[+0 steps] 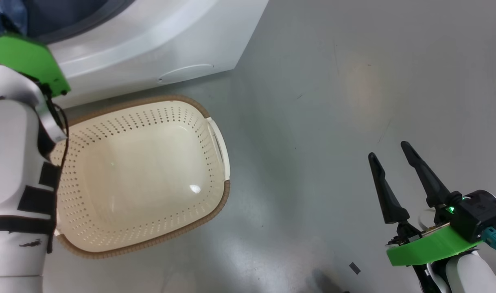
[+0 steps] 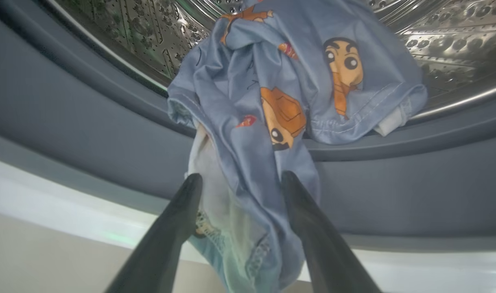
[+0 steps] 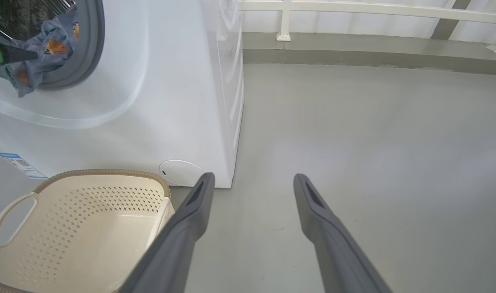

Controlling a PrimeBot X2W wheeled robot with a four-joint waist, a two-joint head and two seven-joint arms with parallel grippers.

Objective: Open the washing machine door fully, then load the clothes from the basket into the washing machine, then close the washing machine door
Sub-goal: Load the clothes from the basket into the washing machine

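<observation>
**Laundry draped over the lip, basket bare**

A grey painted floor (image 1: 333, 101) runs out to a white railing (image 3: 353, 8) at the back of the room. The clothes (image 2: 272, 101), a limp bundle of light blue fabric printed with orange cartoon faces and with a cream piece peeking out at the edges, lie across the grey-blue rubber gasket (image 2: 89, 114). The upper part rests ahead of the left claw (image 2: 241, 177), against the shiny perforated steel drum (image 2: 455, 44). The tail dangles down between that claw's two dark fingers.

The left claw is spread wide and released, and the cloth merely hangs in the gap. I'd judge the bundle light, floppy and apt to slide back out. The dangling tail, where it bunches thickest, looks the place to pinch before pushing deeper.

The big white boxy washing machine (image 3: 170, 101) stands up and left of the right claw (image 3: 254, 177), which is spread and holds nothing above the floor. The cream perforated plastic basket (image 3: 68, 228) with a brown woven rim sits low and left of it, with nothing inside.
</observation>
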